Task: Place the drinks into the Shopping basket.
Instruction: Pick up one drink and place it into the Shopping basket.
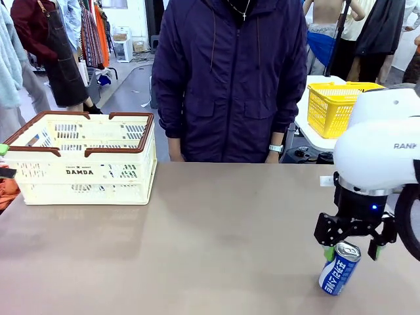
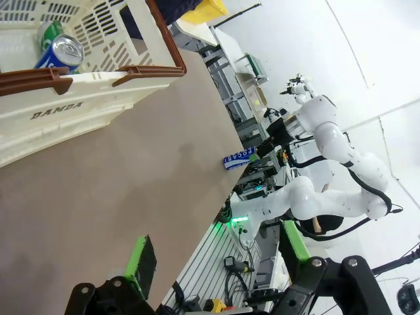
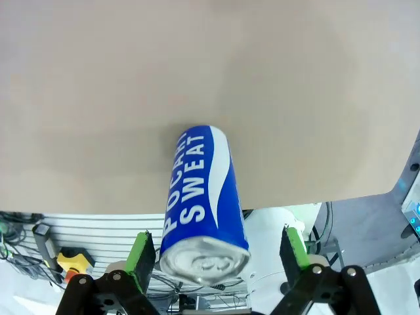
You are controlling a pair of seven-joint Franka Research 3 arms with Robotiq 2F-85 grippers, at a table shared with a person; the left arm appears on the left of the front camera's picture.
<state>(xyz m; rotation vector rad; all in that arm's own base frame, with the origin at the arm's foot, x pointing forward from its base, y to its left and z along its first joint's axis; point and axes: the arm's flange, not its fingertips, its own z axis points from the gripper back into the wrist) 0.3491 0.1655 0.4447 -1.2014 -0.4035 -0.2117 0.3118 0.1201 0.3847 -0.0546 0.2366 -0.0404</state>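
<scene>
The slim blue aluminium can (image 1: 339, 268) on the beige counter (image 1: 216, 236) is straddled by the wide-open right end effector (image 1: 349, 251), and could be tipped if closing is uneven.

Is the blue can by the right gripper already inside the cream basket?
No, the blue can stands on the table between the open fingers of the right gripper, far from the cream basket.
</scene>
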